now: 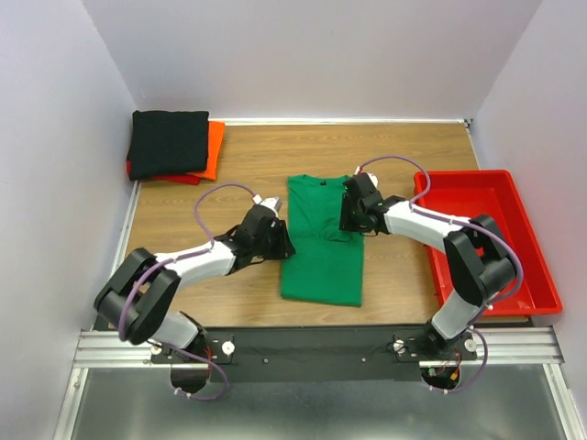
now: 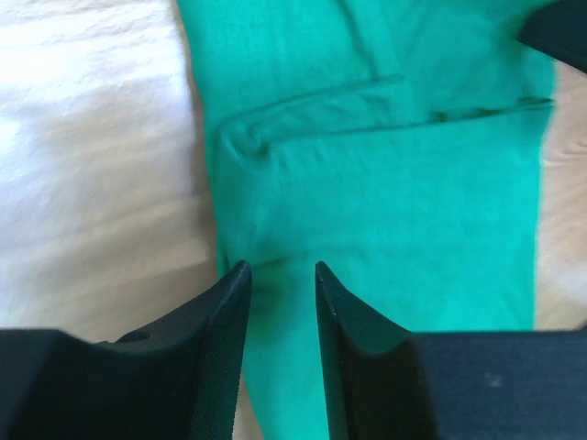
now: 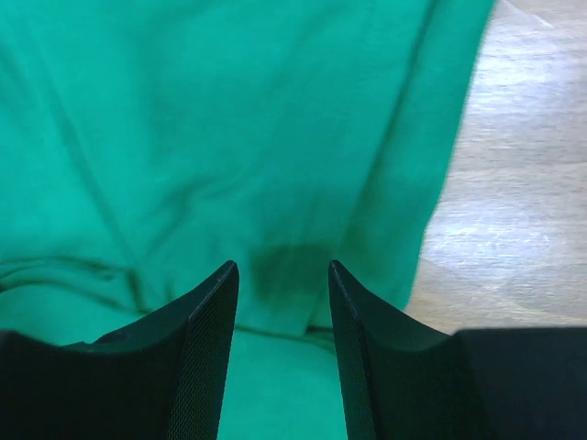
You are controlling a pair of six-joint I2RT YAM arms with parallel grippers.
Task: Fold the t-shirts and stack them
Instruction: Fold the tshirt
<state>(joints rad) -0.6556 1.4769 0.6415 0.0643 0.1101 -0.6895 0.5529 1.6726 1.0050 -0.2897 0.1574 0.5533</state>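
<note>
A bright green t-shirt [image 1: 321, 247] lies on the wooden table as a long narrow strip, its sleeves folded in. My left gripper [image 1: 282, 243] is open over its left edge; the left wrist view shows the green cloth [image 2: 367, 183] between and beyond the jaws. My right gripper [image 1: 347, 220] is open over the shirt's right side, near a folded layer [image 3: 229, 165]. A folded black t-shirt [image 1: 168, 142] lies on top of a folded orange-red t-shirt [image 1: 213, 147] at the back left corner.
A rigid red plastic tray [image 1: 495, 238] stands at the right, beside the right arm. White walls close the table at the left, back and right. Bare wood [image 1: 257, 160] lies between the stack and the green shirt.
</note>
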